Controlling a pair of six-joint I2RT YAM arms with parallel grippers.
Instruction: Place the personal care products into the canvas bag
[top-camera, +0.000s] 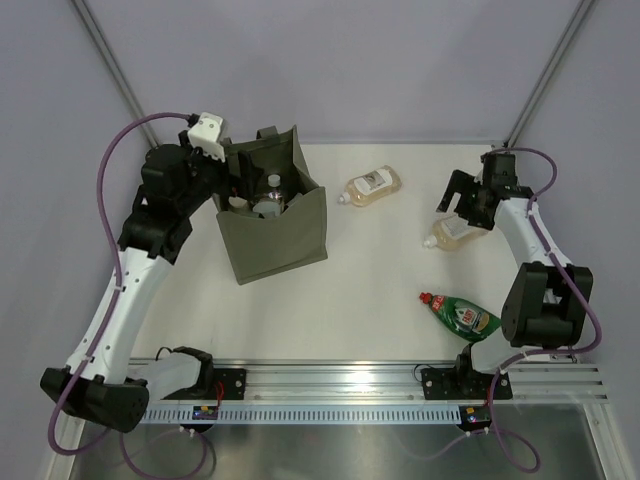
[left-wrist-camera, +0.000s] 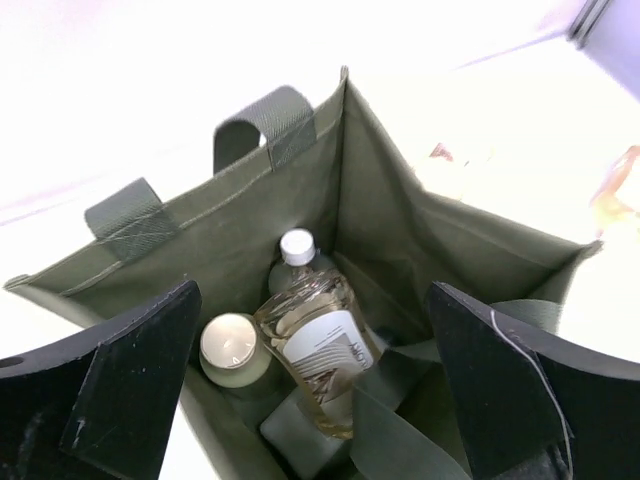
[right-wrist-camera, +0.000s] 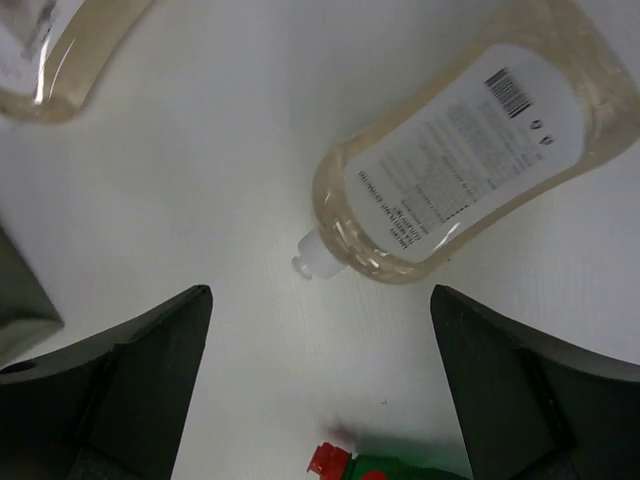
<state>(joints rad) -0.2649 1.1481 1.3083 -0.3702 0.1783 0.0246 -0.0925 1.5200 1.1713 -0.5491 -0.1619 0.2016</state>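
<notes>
Left gripper (left-wrist-camera: 312, 300): jaws wide apart, nothing between them. I have it poised over the open mouth of the canvas bag (left-wrist-camera: 390, 200), with one finger showing at each side of the opening in the wrist view.

Directly below it, inside the bag, the bagged amber bottle (left-wrist-camera: 312, 350) leans with its label facing up. The silver-topped jar (left-wrist-camera: 230, 345) stands just beside it on the left, touching or nearly so. A white cap (left-wrist-camera: 297, 245) shows just above the bottle's upper end. I cannot tell whether it belongs to that bottle or to another one behind it. A pale shape lies under the bottle's lower end; I cannot identify it.

The bag stands upright on the left part of the table (top-camera: 380, 280), with one loop handle folded over the back rim and the other hanging down into the bag.

Right gripper (right-wrist-camera: 320, 295): jaws also fully apart and empty. It hangs over the table at the far right and touches nothing that I can see. The near amber bottle (right-wrist-camera: 460, 160) lies flat just beyond the fingertips, barcode label up, its white cap pointing back toward the gap between the fingers.

Outward from there, the far amber bottle (top-camera: 372, 187) lies on its side between the bag and the right gripper, apart from both. The green bottle (top-camera: 458, 315) lies on its side nearer the arm bases, by the right arm, with its red cap toward the bag side.

Count: three products outside the bag, all lying on the table.
</notes>
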